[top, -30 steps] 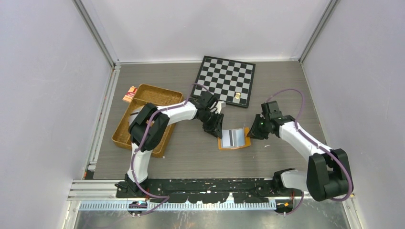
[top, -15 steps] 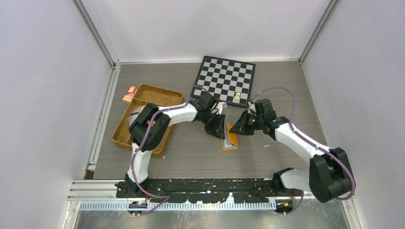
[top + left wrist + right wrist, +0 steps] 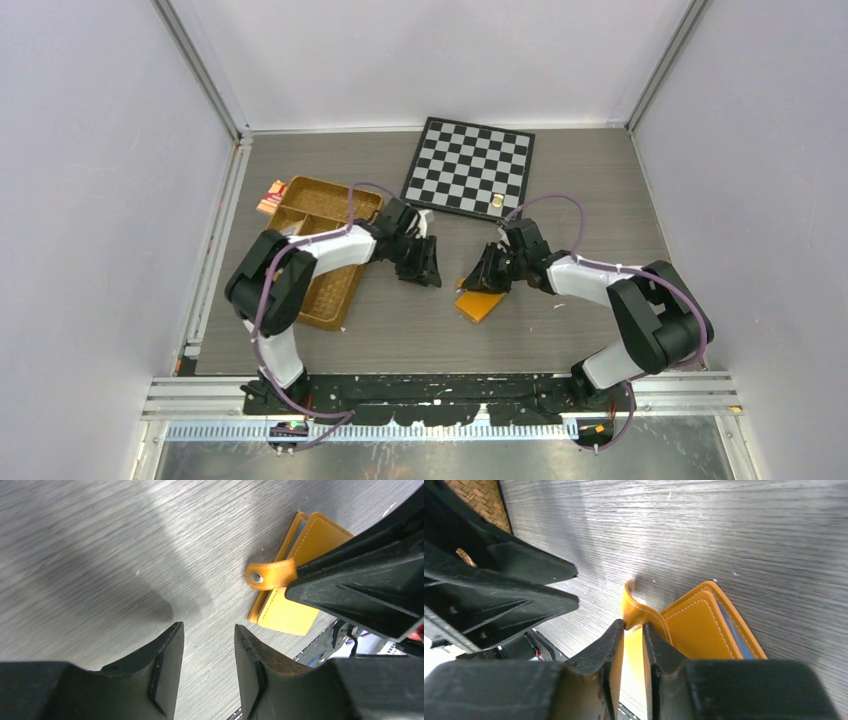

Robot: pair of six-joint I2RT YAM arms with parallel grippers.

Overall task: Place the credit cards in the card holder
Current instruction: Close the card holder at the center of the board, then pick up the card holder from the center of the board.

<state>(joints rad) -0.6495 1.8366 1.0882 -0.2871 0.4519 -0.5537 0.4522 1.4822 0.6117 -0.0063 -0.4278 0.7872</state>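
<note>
The orange card holder (image 3: 477, 304) lies folded on the table, also in the left wrist view (image 3: 292, 617) and the right wrist view (image 3: 694, 630). A light blue credit card's edge (image 3: 735, 636) shows between its leaves; the silver-grey card is hidden. My right gripper (image 3: 484, 281) is shut on the holder's snap strap (image 3: 638, 611), at its top left corner (image 3: 633, 626). The strap's metal snap (image 3: 257, 577) shows in the left wrist view. My left gripper (image 3: 421, 270) is open and empty (image 3: 207, 630), a short way left of the holder.
A chessboard (image 3: 470, 165) with a small gold piece (image 3: 497, 203) lies at the back. A brown woven divided tray (image 3: 305, 205) stands at the left under the left arm, with a red-and-tan packet (image 3: 271, 197) beside its far corner.
The holder lay open with the silver-grey card showing; it is now folded over. My right gripper moved left onto it. My left gripper drew back to the left.
</note>
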